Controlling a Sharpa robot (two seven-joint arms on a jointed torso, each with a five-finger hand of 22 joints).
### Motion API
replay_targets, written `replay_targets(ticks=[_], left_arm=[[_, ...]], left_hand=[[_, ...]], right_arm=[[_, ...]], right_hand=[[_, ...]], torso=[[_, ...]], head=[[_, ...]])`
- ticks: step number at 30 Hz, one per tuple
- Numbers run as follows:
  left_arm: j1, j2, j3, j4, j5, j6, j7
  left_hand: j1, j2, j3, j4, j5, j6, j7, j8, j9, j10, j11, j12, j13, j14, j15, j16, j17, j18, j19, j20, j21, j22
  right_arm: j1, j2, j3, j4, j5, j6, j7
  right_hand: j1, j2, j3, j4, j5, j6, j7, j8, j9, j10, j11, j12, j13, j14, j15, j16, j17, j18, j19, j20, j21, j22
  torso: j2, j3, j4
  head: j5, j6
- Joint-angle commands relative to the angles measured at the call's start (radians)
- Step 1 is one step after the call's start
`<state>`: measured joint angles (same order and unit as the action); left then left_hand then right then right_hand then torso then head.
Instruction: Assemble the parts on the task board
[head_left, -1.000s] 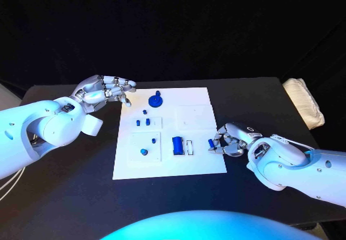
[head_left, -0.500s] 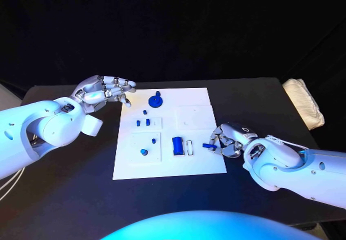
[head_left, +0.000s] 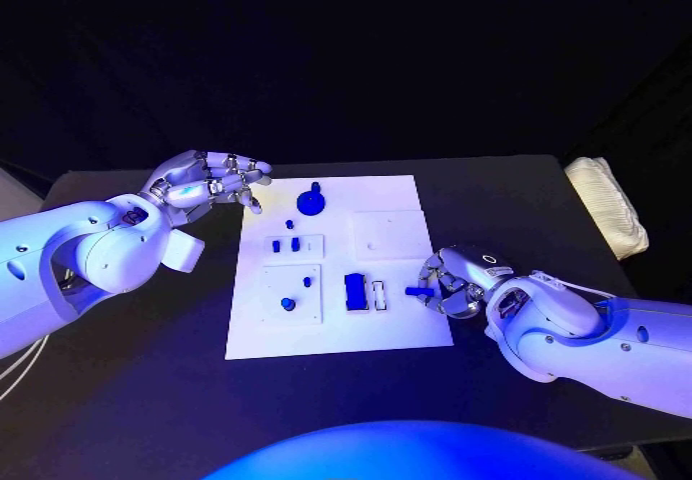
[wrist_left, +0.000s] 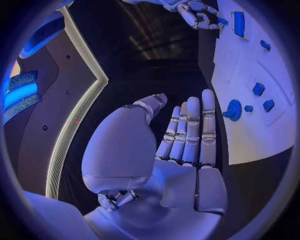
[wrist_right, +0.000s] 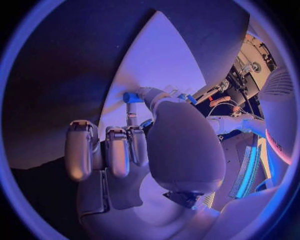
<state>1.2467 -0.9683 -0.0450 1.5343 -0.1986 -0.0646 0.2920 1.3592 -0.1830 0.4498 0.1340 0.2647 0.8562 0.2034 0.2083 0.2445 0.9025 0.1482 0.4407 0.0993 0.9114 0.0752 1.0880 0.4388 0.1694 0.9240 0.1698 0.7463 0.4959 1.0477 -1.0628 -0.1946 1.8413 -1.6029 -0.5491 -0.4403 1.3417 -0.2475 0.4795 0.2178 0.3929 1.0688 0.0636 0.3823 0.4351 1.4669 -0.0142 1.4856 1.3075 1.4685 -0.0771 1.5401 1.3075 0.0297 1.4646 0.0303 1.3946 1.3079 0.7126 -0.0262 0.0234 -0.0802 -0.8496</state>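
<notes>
We find no readable writing on any surface. The white task board (head_left: 340, 265) lies in the middle of the black tabletop (head_left: 534, 200). At the board's 3 o'clock edge our right hand (head_left: 454, 284) pinches a small blue peg (head_left: 418, 291) between thumb and a finger, its other fingers curled in; the peg sticks out toward 9 o'clock, over the board's right margin. In the right wrist view the same peg (wrist_right: 132, 97) shows as a blue tip at the ends of the fingers (wrist_right: 128, 145), over the white board (wrist_right: 156, 70).

Just beside the peg, toward 9 o'clock, a blue rectangular block (head_left: 355, 290) sits on the board next to a narrow white slot (head_left: 379, 294). Further toward 9 o'clock a small blue piece (head_left: 289, 303) rests on a raised white square (head_left: 291, 294). Toward 12 o'clock two short blue pins (head_left: 286, 244) stand side by side, and near the far edge lies a round blue disc with a stem (head_left: 312, 200). A plain white square (head_left: 389, 235) sits at the board's 2 o'clock.

Our left hand (head_left: 211, 180) hovers at the board's 10 o'clock corner, holding nothing, fingers (wrist_left: 190, 132) apart and loosely bent, well apart from the parts. A folded white cloth (head_left: 609, 205) lies at the tabletop's 3 o'clock edge
</notes>
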Motion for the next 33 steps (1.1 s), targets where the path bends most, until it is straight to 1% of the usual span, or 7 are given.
replay_targets(ticks=[1,10,14,18,22,27,33], left_arm=[[0.000,0.000,0.000,0.003,0.004,0.017,0.007],[0.000,0.001,0.000,0.002,0.004,0.018,0.007],[0.000,0.002,0.000,0.001,0.004,0.018,0.007],[0.000,0.003,0.000,0.002,0.004,0.022,0.003],[0.000,0.003,0.000,0.002,0.004,0.023,0.001],[0.000,0.003,0.000,0.003,0.004,0.023,0.001],[0.000,0.003,0.000,0.003,0.004,0.023,0.000]], left_hand=[[0.001,0.005,0.002,0.006,0.001,-0.004,0.004,0.000,-0.001,-0.009,0.000,0.003,-0.002,-0.003,0.005,-0.002,0.001,0.014,0.007,0.002,-0.005,-0.001],[0.002,0.006,0.002,0.007,0.001,-0.004,0.004,0.000,-0.001,-0.009,0.000,0.004,-0.002,-0.003,0.005,-0.002,0.001,0.014,0.008,0.002,-0.006,-0.002],[0.003,0.006,0.002,0.007,0.002,-0.004,0.004,0.000,-0.001,-0.010,0.000,0.004,-0.002,-0.003,0.004,-0.002,0.001,0.014,0.008,0.002,-0.006,-0.002],[0.004,0.006,0.002,0.007,0.002,-0.004,0.004,0.000,-0.001,-0.010,0.000,0.004,-0.002,-0.004,0.004,-0.002,0.001,0.014,0.008,0.002,-0.007,-0.002],[0.004,0.006,0.002,0.007,0.002,-0.004,0.004,0.000,-0.001,-0.010,0.000,0.004,-0.002,-0.004,0.004,-0.002,0.001,0.014,0.008,0.002,-0.007,-0.002],[0.004,0.006,0.002,0.007,0.002,-0.004,0.004,0.000,-0.002,-0.010,0.000,0.004,-0.002,-0.004,0.004,-0.002,0.001,0.014,0.009,0.002,-0.007,-0.003],[0.005,0.009,0.003,0.008,0.002,-0.004,0.004,0.000,-0.002,-0.010,0.000,0.005,-0.002,-0.004,0.004,-0.002,0.001,0.014,0.009,0.002,-0.008,-0.003]], right_arm=[[-0.004,-0.005,-0.003,0.013,0.036,-0.027,-0.014],[0.020,-0.012,0.002,0.043,0.089,-0.098,0.004],[0.030,-0.006,0.004,0.056,0.171,-0.123,0.013],[0.035,0.009,0.005,0.059,0.237,-0.132,0.017],[0.036,0.029,0.005,0.055,0.266,-0.110,0.008],[0.036,0.062,0.005,0.037,0.286,-0.065,-0.012],[0.031,0.101,0.004,0.017,0.298,-0.029,-0.027]], right_hand=[[-0.023,0.008,0.044,-0.038,0.004,0.002,-0.009,0.011,0.010,0.075,-0.007,0.007,0.228,0.093,-0.008,0.005,0.221,0.003,0.075,-0.008,0.009,0.199],[-0.043,0.006,0.050,-0.041,-0.005,0.001,-0.012,0.017,0.015,0.078,-0.009,0.015,0.232,0.094,-0.009,0.007,0.224,0.002,0.077,-0.010,0.017,0.203],[-0.057,0.005,0.052,-0.042,-0.017,0.000,-0.013,0.021,0.017,0.079,-0.010,0.016,0.232,0.093,-0.011,0.006,0.223,0.001,0.077,-0.011,0.018,0.204],[-0.071,0.006,0.053,-0.040,-0.022,-0.002,-0.013,0.022,0.019,0.079,-0.010,0.017,0.233,0.093,-0.011,0.006,0.223,0.002,0.077,-0.012,0.015,0.203],[-0.089,0.003,0.051,-0.039,-0.033,-0.004,-0.013,0.024,0.020,0.079,-0.010,0.017,0.233,0.093,-0.011,0.006,0.223,0.002,0.077,-0.012,0.016,0.204],[-0.123,-0.001,0.034,-0.030,-0.024,-0.003,-0.012,0.028,0.022,0.081,-0.010,0.022,0.235,0.094,-0.010,0.007,0.224,0.002,0.077,-0.012,0.017,0.205],[-0.160,0.009,0.019,-0.012,-0.037,0.000,-0.014,0.032,0.023,0.085,-0.010,0.029,0.239,0.093,-0.010,0.005,0.221,0.001,0.078,-0.012,0.017,0.206]], torso=[[0.000,0.0006,0.0002],[0.001,0.0012,0.0000],[0.000,0.0013,-0.0011],[0.001,0.0008,0.0010],[0.002,0.0010,0.0007],[0.001,-0.0010,-0.0002],[0.002,0.0018,-0.0011]], head=[[0.002,0.003],[0.003,0.004],[0.003,0.002],[0.002,0.000],[0.002,-0.003],[0.002,-0.005],[0.005,-0.008]])
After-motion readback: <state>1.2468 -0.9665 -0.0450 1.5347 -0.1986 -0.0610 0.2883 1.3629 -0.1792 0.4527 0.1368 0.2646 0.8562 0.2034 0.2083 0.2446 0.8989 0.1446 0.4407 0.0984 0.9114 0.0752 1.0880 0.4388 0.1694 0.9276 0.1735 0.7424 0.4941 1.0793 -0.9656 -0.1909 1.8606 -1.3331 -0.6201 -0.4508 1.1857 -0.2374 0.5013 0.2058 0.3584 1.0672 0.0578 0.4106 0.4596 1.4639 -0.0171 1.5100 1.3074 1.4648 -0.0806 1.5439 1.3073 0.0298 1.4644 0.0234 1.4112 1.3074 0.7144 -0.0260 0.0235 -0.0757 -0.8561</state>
